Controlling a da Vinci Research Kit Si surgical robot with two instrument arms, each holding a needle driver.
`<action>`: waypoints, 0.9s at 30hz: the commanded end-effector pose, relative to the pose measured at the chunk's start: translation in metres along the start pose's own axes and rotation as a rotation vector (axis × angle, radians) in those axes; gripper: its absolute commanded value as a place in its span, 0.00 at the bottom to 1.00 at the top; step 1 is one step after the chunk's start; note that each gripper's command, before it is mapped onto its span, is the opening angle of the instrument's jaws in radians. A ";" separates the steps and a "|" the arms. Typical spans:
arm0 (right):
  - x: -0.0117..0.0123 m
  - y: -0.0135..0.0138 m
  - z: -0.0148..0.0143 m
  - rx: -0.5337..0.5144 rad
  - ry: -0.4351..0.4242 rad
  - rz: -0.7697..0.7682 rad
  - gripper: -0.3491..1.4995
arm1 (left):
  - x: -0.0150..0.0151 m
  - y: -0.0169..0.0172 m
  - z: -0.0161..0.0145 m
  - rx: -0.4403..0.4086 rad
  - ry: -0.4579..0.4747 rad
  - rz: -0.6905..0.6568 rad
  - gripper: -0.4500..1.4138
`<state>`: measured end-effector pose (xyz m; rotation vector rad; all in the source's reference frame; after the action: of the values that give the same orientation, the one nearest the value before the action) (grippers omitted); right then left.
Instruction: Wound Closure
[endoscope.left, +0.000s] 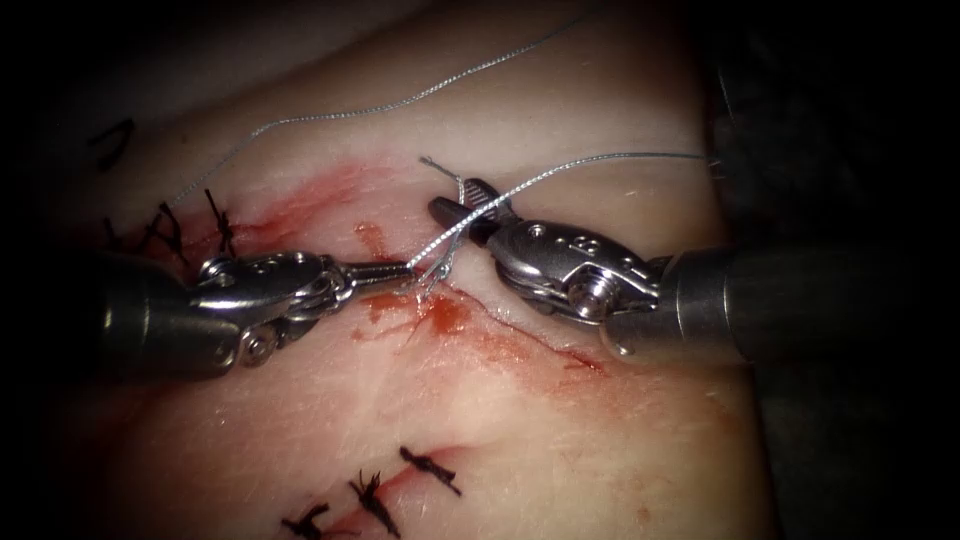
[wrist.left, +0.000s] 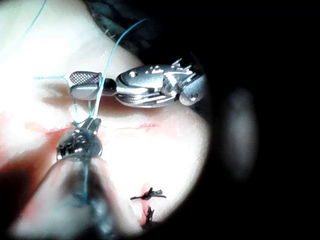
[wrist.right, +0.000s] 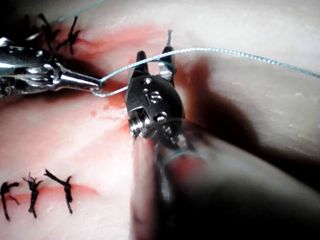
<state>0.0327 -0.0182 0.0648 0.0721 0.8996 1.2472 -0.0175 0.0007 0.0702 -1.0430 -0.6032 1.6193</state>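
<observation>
The left tool (endoscope.left: 408, 270) comes in from the left, its thin jaws shut on the pale thread (endoscope.left: 540, 180) just above the cut (endoscope.left: 520, 340) in the tissue (endoscope.left: 560, 440). From that grip the thread climbs to the right, across the right tool (endoscope.left: 455, 203), whose jaws stand open with the strand lying over them. A short thread end (endoscope.left: 432, 163) sticks up beside the right tool's tip. In the right wrist view the right tool (wrist.right: 154, 54) shows a gap between its jaws, and the left tool (wrist.right: 97, 86) pinches the thread. Red fluid (endoscope.left: 442, 315) wets the cut.
A second length of thread (endoscope.left: 400, 103) trails across the far tissue. Black stitches (endoscope.left: 220, 222) sit at the far left, and another row of black stitches (endoscope.left: 372, 495) closes a lower cut. The tissue's right edge (endoscope.left: 735, 300) drops into dark.
</observation>
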 end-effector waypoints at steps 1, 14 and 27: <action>-0.0003 -0.0004 0.0008 -0.001 -0.001 0.008 0.39 | -0.0004 -0.0001 0.0007 -0.001 -0.001 -0.001 0.00; -0.0007 -0.0003 0.0015 0.013 -0.056 0.053 0.40 | -0.0004 -0.0001 0.0007 -0.003 -0.003 -0.005 0.00; -0.0001 -0.0006 0.0023 0.034 -0.078 0.087 0.00 | -0.0003 -0.0003 0.0006 0.004 0.000 -0.009 0.00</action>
<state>0.0339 -0.0174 0.0659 0.1887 0.8597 1.3015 -0.0173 0.0010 0.0704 -1.0350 -0.5977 1.6123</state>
